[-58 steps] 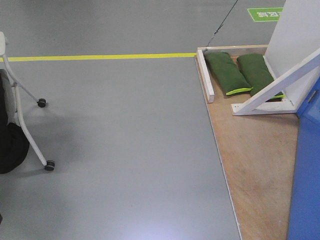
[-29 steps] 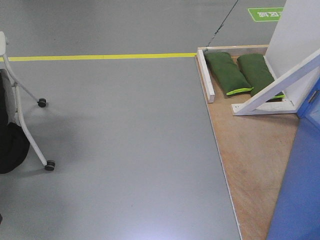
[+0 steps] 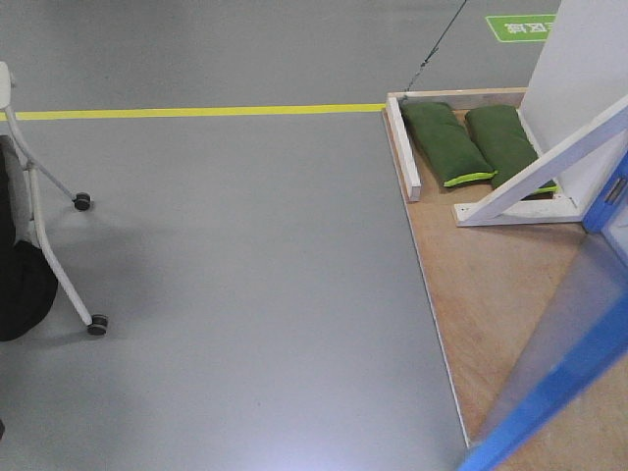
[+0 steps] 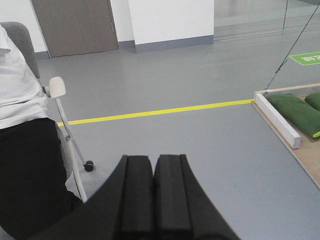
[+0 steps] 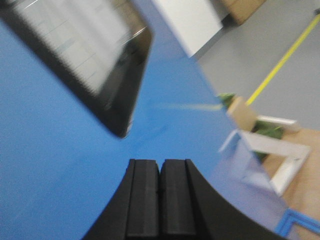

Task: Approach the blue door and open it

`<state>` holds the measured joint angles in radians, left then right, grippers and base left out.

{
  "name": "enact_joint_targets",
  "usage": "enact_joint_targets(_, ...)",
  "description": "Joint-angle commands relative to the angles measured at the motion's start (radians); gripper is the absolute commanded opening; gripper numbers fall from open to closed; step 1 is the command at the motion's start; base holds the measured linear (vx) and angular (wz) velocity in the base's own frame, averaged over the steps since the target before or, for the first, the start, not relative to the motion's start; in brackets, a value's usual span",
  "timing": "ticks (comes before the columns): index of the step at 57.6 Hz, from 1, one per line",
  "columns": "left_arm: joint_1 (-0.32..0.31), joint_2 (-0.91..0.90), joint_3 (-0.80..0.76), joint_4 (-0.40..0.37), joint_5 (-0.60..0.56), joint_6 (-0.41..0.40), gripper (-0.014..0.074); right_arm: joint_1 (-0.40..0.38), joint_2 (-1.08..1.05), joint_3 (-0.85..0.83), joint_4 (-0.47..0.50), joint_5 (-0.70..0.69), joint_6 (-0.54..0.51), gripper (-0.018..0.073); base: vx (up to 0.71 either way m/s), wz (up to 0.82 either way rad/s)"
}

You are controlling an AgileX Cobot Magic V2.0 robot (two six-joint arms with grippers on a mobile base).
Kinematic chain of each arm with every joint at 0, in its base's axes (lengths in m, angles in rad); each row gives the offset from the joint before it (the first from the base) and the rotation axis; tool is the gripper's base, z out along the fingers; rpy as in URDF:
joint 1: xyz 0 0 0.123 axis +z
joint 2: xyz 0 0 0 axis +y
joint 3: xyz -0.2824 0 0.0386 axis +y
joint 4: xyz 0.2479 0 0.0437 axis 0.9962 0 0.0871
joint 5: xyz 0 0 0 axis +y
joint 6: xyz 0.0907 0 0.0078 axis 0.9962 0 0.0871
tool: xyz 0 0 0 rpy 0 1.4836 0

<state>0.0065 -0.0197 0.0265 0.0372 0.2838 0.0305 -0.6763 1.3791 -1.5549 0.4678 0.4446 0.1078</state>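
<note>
The blue door [image 3: 574,378] cuts across the lower right of the front view as a slanted glossy panel, swung out over the wooden base [image 3: 491,285]. In the right wrist view the blue door [image 5: 65,165] fills most of the picture, blurred, with a dark-framed window [image 5: 95,60] at its upper left. My right gripper [image 5: 160,162] is shut, empty, and very near the door's face. My left gripper [image 4: 153,157] is shut on nothing and hangs above bare grey floor, away from the door.
Two green sandbags [image 3: 446,142] and a white slanted brace [image 3: 535,177] sit on the wooden base. A yellow floor line [image 3: 196,112] runs across. At the left stands a wheeled chair [image 3: 59,265], where a person in black trousers [image 4: 30,185] sits.
The blue door has swung leftward and outward in the front view, from a strip at the right edge to a slanted panel over the wooden base. The left arm has not moved.
</note>
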Motion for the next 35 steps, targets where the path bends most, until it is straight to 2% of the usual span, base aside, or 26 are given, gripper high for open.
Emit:
enact_joint_targets(1, -0.002, -0.007, 0.004, -0.008, -0.086, -0.003, 0.007, 0.088, -0.046, -0.038, 0.038, -0.013, -0.042, 0.0002, 0.0, 0.0)
enact_joint_targets(18, -0.002, -0.007, 0.004, -0.008, -0.086, -0.003, 0.007, 0.255, -0.044, -0.038, 0.038, -0.013, -0.042, 0.0002, 0.0, 0.0)
enact_joint_targets(35, -0.002, -0.007, 0.004, -0.008, -0.086, -0.003, 0.007, 0.359, -0.043, -0.038, 0.035, -0.013, -0.042, 0.0002, 0.0, 0.0)
